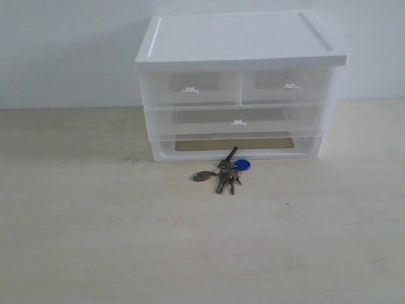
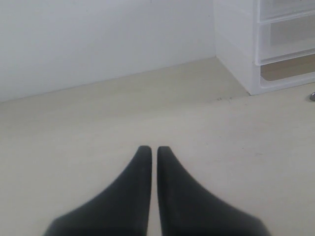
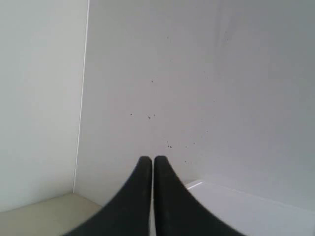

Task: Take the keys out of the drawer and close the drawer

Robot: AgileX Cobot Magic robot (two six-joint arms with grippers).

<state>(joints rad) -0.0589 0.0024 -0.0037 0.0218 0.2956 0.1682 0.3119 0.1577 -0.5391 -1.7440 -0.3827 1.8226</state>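
While the left gripper [image 2: 154, 150] and the right gripper [image 3: 152, 160] each keep their jaws pressed together on nothing, the keys [image 1: 224, 174] lie on the pale table [image 1: 95, 240], just in front of the white cabinet [image 1: 240, 38]; their blue fob [image 1: 242, 165] lies nearest the cabinet's base, the oval tag [image 1: 202, 176] on the bunch's other side; the left small drawer [image 1: 190, 87], the right small drawer [image 1: 288, 84] and the wide drawer [image 1: 238, 120] beneath sit pushed in, flush.
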